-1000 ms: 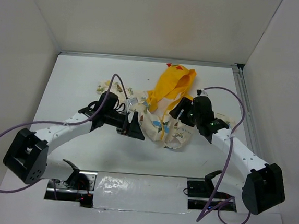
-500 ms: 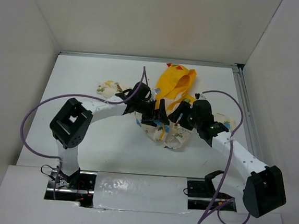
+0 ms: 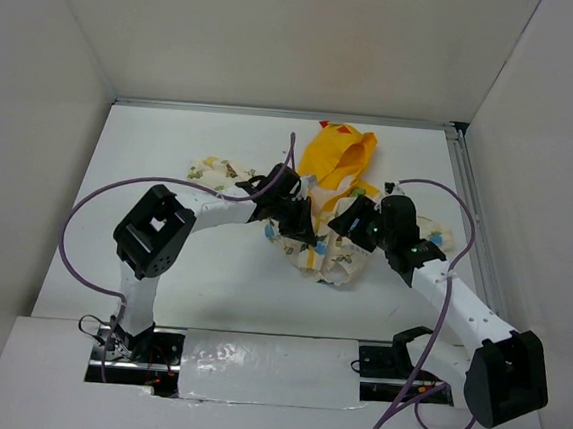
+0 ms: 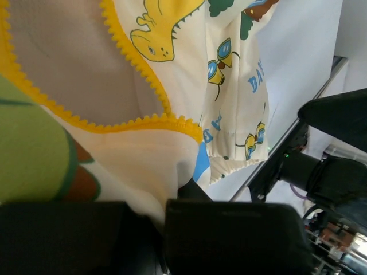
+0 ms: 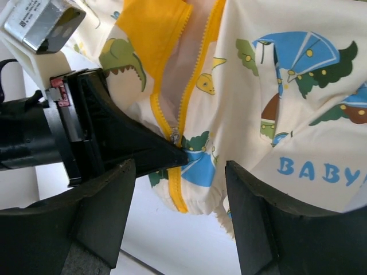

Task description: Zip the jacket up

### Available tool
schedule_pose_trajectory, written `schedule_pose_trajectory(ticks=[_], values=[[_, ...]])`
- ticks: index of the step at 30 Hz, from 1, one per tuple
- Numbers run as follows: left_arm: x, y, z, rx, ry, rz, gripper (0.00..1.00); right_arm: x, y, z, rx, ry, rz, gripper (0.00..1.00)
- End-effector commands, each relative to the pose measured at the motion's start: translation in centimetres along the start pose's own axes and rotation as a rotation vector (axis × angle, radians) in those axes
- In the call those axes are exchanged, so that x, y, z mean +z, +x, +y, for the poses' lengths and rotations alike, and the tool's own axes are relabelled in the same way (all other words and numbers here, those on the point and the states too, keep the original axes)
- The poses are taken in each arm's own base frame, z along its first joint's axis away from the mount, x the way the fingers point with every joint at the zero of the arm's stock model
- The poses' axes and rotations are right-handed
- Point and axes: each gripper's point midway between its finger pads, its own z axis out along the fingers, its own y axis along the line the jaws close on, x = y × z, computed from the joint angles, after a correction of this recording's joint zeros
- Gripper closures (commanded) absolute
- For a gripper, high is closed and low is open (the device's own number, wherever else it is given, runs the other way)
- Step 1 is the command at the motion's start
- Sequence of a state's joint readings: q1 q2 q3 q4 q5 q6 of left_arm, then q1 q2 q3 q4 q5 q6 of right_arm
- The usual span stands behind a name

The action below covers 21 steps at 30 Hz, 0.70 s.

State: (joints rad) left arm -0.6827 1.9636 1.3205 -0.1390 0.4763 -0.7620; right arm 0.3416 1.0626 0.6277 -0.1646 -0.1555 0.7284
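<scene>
The jacket [image 3: 329, 243] lies crumpled mid-table, cream with cartoon prints, its yellow hood [image 3: 337, 154] toward the back. Its yellow zipper [image 5: 182, 109] is partly open, and the metal slider [image 5: 175, 136] sits low on it. My left gripper [image 3: 300, 228] is shut, pinching cream jacket fabric [image 4: 137, 172] between its black fingers [image 4: 229, 235]. In the right wrist view its tip [image 5: 172, 154] touches the cloth right at the slider. My right gripper [image 5: 178, 212] hangs open well above the jacket's right side, with nothing between its fingers [image 5: 258, 212].
White walls close in the table on three sides. A metal rail [image 3: 466, 190] runs along the right edge. A strip of silver tape [image 3: 264, 358] covers the front edge between the arm bases. Purple cables [image 3: 96, 208] loop off both arms.
My left arm swung in from the left to the middle of the jacket, and its gripper went from open to shut on the fabric. The right gripper barely moved.
</scene>
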Motion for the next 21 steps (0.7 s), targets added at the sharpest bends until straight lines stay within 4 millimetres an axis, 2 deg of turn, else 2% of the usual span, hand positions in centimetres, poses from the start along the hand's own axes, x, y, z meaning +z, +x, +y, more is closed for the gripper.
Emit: schedule_pose_trajectory(ticks=[1, 3, 4, 6, 7, 9, 13, 15, 21], values=[[-1.1, -2.6, -2.4, 0.197, 0.055, -0.091, 1.0, -0.6, -1.6, 2.3, -0.021, -0.115, -0.058, 0.3], [-2.4, -3.2, -3.7, 0.319, 0.094, -0.129, 1.0, -1.0, -2.2, 3.6, -0.068, -0.174, -0.066, 0.3], [-3.5, -3.3, -4.7, 0.433, 0.127, -0.146, 1.0, -1.2, -2.6, 4.3, -0.108, -0.203, -0.08, 0.3], [-4.7, -3.9, -5.3, 0.558, 0.144, -0.177, 1.0, -1.8, -3.5, 5.6, -0.153, -0.248, -0.105, 0.3], [-5.8, -3.8, -6.2, 0.616, 0.172, -0.189, 1.0, -2.0, -3.6, 6.0, -0.168, -0.264, -0.1, 0.3], [-7.0, -3.6, -7.0, 0.699, 0.215, -0.198, 1.0, -2.8, -4.9, 7.7, -0.219, -0.33, -0.151, 0.3], [-10.4, -2.4, -8.9, 0.851, 0.31, -0.215, 1.0, -3.3, -5.4, 9.3, -0.27, -0.406, -0.158, 0.29], [-11.8, -2.3, -9.4, 0.907, 0.333, -0.228, 1.0, -3.3, -6.5, 9.6, -0.269, -0.399, -0.198, 0.29], [-13.8, -1.8, -9.3, 0.99, 0.352, -0.235, 1.0, -4.5, -8.8, 10.7, -0.303, -0.411, -0.272, 0.3]])
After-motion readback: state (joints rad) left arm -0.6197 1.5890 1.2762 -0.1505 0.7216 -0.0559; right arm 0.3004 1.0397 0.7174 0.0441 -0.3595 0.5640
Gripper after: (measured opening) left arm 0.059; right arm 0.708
